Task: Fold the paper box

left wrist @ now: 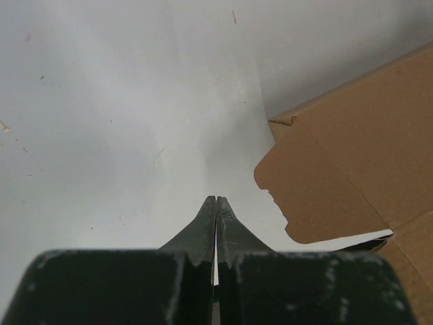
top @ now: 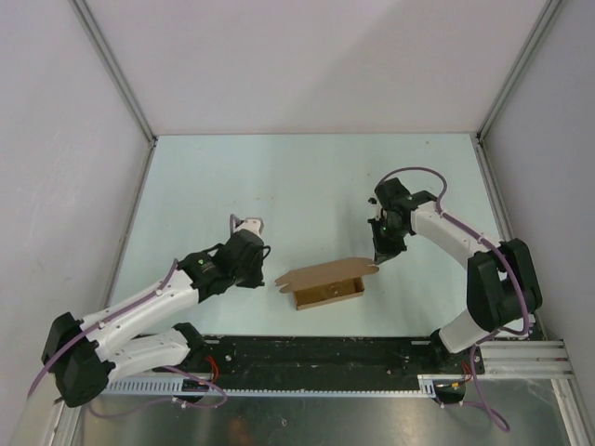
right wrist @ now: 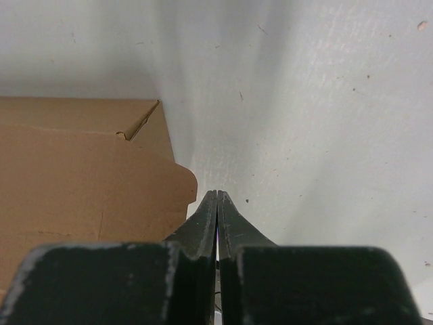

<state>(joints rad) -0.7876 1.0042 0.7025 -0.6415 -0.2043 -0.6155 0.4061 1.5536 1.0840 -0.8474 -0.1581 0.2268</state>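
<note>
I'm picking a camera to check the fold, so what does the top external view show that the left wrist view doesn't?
Only top external: the whole paper box, partly formed, and the right gripper by its right end. Only left wrist: the left gripper up close, its fingers closed together and empty, beside a rounded flap. Both: the paper box lying on the pale table.

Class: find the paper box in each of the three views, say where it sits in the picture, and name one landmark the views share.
Top external: paper box at lower centre, lying on the table.
Left wrist: right side, just right of the shut left gripper.
Right wrist: left half, just left of the shut right gripper.
Shared landmark: the pale table under the box.
</note>
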